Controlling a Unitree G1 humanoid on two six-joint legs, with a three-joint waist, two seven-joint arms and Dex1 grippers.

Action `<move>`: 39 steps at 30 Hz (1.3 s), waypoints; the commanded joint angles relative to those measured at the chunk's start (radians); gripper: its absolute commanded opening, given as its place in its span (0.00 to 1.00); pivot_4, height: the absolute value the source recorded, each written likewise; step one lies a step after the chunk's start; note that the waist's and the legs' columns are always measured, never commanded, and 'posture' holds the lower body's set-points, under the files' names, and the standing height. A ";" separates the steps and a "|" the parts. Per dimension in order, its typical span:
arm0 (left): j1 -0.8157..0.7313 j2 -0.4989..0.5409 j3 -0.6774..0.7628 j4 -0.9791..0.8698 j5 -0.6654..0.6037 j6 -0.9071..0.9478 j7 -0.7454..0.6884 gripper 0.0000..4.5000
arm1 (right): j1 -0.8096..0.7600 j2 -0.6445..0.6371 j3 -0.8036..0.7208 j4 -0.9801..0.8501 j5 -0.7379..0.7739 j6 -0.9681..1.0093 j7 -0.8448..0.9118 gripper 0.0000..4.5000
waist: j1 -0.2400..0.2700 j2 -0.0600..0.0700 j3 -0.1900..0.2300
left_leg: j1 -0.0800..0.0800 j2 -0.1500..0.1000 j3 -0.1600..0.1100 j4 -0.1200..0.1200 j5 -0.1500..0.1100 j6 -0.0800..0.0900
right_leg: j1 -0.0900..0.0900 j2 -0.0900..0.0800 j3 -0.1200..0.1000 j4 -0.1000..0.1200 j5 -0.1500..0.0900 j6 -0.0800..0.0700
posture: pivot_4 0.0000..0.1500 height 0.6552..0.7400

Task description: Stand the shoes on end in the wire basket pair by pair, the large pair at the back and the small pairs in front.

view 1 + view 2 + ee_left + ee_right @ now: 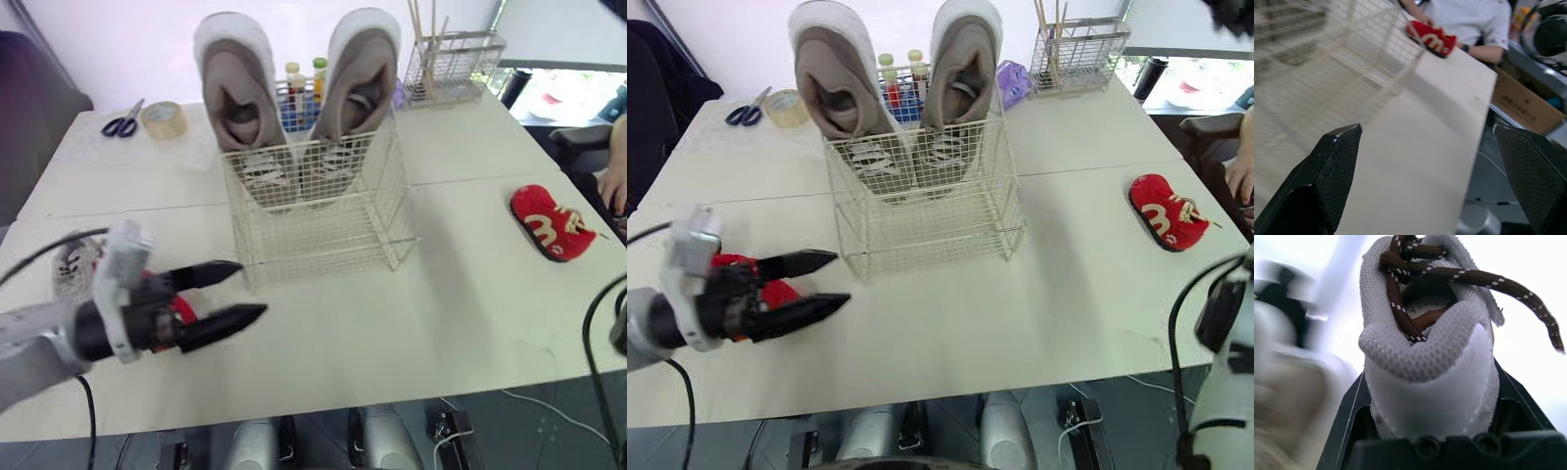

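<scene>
1. The wire basket (313, 220) stood mid-table (392, 323). The large pair (240, 108) stood on end along its back, heels rising above the rim and toes half lost behind the wires.
2. The left tool (252, 290) hung just in front of the basket, toward its left side, with its fingers spread wide and holding nothing.
3. A red shoe (179, 309) lay behind that tool, mostly covered by it, so only a sliver showed.
4. A second red shoe (552, 223) lay well to the right of the basket, near a person's hand (615, 186) that was cut off at the edge.
5. The right tool (1432, 396) clasped a small grey shoe (1425, 347) with brown laces. The blurred backdrop made its place relative to the basket impossible to tell.
6. Bottles (299, 88) behind the basket were partly hidden by the large pair.
</scene>
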 commanded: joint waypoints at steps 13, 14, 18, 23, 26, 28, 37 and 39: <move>-0.249 0.178 0.108 0.276 -0.140 0.117 -0.230 1.00 | -0.168 -0.002 0.519 -0.192 0.263 -0.098 0.473 0.42 | 0.029 -0.010 0.003 | -0.005 -0.004 0.002 0.004 -0.001 0.002 | -0.005 -0.006 -0.001 0.002 0.000 0.000 | 1.00 1.00; -0.304 0.184 0.049 0.280 -0.146 0.111 -0.241 1.00 | -0.183 0.004 0.546 -0.187 0.265 -0.134 0.473 0.42 | 0.029 -0.010 0.003 | -0.005 -0.004 0.002 0.004 -0.001 0.002 | -0.005 -0.006 -0.001 0.002 0.000 0.000 | 1.00 1.00; -0.540 0.121 -0.212 0.302 -0.124 0.120 -0.260 1.00 | -0.215 0.007 0.651 -0.172 0.233 -0.264 0.473 0.42 | 0.028 -0.011 0.002 | -0.005 -0.004 0.002 0.004 -0.001 0.002 | -0.005 -0.006 -0.001 0.003 0.001 0.000 | 1.00 1.00; -0.726 0.005 -0.424 0.357 -0.065 0.190 -0.295 1.00 | -0.244 -0.001 0.740 -0.164 0.215 -0.360 0.473 0.42 | 0.027 -0.012 0.003 | -0.006 -0.003 0.002 0.007 -0.001 0.002 | -0.005 -0.005 -0.001 0.004 0.001 0.000 | 1.00 1.00; -0.830 -0.052 -0.525 0.387 0.003 0.244 -0.364 1.00 | -0.259 -0.005 0.790 -0.159 0.195 -0.413 0.473 0.42 | 0.029 -0.013 0.004 | -0.006 -0.003 0.002 0.008 -0.001 0.002 | -0.005 -0.005 -0.001 0.004 0.001 0.001 | 1.00 1.00; -0.863 -0.068 -0.560 0.388 0.051 0.272 -0.412 1.00 | -0.270 -0.001 0.811 -0.145 0.181 -0.437 0.473 0.42 | 0.028 -0.014 0.004 | -0.007 -0.003 0.002 0.009 -0.001 0.003 | -0.005 -0.005 -0.001 0.004 0.001 0.001 | 1.00 1.00; -0.958 -0.162 -0.656 0.421 0.195 0.339 -0.554 0.89 | -0.281 0.026 0.817 -0.130 0.161 -0.450 0.473 0.41 | 0.030 -0.014 0.004 | -0.008 -0.002 0.001 0.012 -0.001 0.003 | -0.005 -0.004 -0.002 0.005 0.001 0.001 | 1.00 1.00; -0.957 -0.173 -0.646 0.429 0.208 0.344 -0.566 0.72 | -0.274 0.016 0.810 -0.142 0.168 -0.431 0.473 0.41 | 0.030 -0.014 0.004 | -0.008 -0.002 0.001 0.012 -0.001 0.003 | -0.005 -0.004 -0.002 0.005 0.001 0.001 | 1.00 1.00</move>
